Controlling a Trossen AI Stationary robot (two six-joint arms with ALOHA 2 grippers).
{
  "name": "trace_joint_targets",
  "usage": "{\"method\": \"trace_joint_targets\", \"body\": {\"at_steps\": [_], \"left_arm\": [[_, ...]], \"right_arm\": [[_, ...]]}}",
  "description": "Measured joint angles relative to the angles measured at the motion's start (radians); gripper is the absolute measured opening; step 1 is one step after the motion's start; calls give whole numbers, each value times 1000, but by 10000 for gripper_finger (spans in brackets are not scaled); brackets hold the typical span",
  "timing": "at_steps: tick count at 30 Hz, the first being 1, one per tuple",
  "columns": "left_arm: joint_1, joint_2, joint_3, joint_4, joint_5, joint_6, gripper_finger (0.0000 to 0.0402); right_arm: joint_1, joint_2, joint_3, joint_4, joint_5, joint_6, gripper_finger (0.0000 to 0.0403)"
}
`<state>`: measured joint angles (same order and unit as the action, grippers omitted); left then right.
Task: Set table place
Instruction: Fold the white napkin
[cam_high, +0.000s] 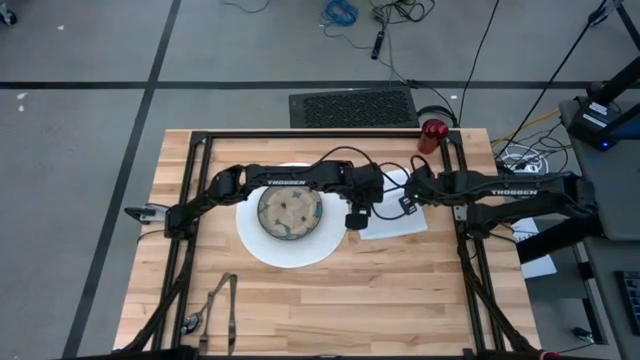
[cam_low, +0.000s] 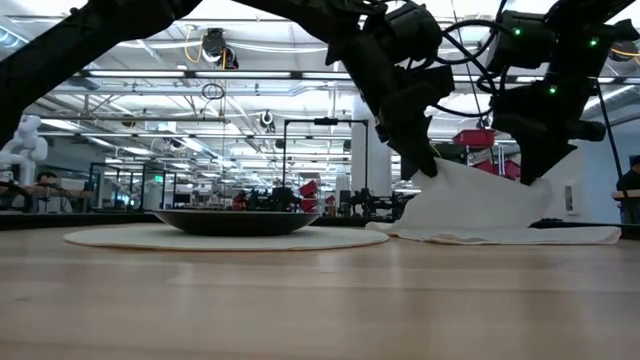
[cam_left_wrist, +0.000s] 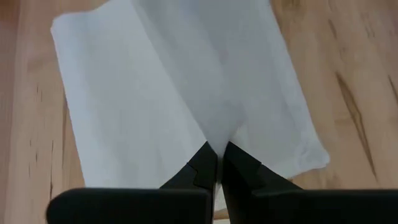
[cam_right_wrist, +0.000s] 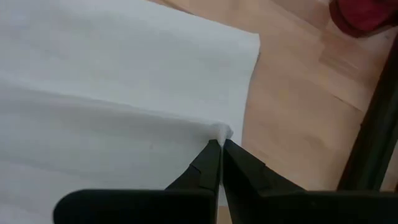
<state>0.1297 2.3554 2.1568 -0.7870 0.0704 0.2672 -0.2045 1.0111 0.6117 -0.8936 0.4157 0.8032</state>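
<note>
A white cloth napkin (cam_high: 396, 222) lies on the wooden table (cam_high: 400, 300), right of the big white plate (cam_high: 285, 252). The plate carries a patterned beige-blue bowl (cam_high: 289, 213). My left gripper (cam_high: 357, 218) reaches over the plate and is shut on the napkin's left part. My right gripper (cam_high: 411, 194) is shut on its far right part. In the low view the napkin (cam_low: 480, 210) rises like a tent between the two grippers. A red cup (cam_high: 433, 130) stands at the table's far edge. Dark cutlery (cam_high: 215, 305) lies near the front left. My left gripper pinches a raised fold of the napkin (cam_left_wrist: 217, 140) between its two fingers, coming from above and pointing down. The cloth is pulled up into a ridge there (cam_low: 432, 172), while the napkin's lower part stays on the table. My right gripper pinches the napkin at its edge, close to a corner (cam_right_wrist: 221, 132), between its two fingers, from above. That part is lifted (cam_low: 530, 185). The cloth slopes down from it to the table.
A dark utensil (cam_high: 150, 213) lies at the table's left edge. The black frame rails (cam_high: 465, 250) run along both sides of the table. Bare wood (cam_high: 380, 300) lies in front of the plate and napkin.
</note>
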Motion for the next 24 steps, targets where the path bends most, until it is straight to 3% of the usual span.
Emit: {"method": "trace_joint_targets", "body": {"at_steps": [13,17,24], "left_arm": [[-8,5,-29,27,9,0,0],[-9,13,-31,22,15,0,0],[-9,13,-31,12,80,0,0]], "right_arm": [[43,0,-14,18,-3,5,0],[43,0,-46,44,-49,11,0],[43,0,-53,64,-81,0,2]]}}
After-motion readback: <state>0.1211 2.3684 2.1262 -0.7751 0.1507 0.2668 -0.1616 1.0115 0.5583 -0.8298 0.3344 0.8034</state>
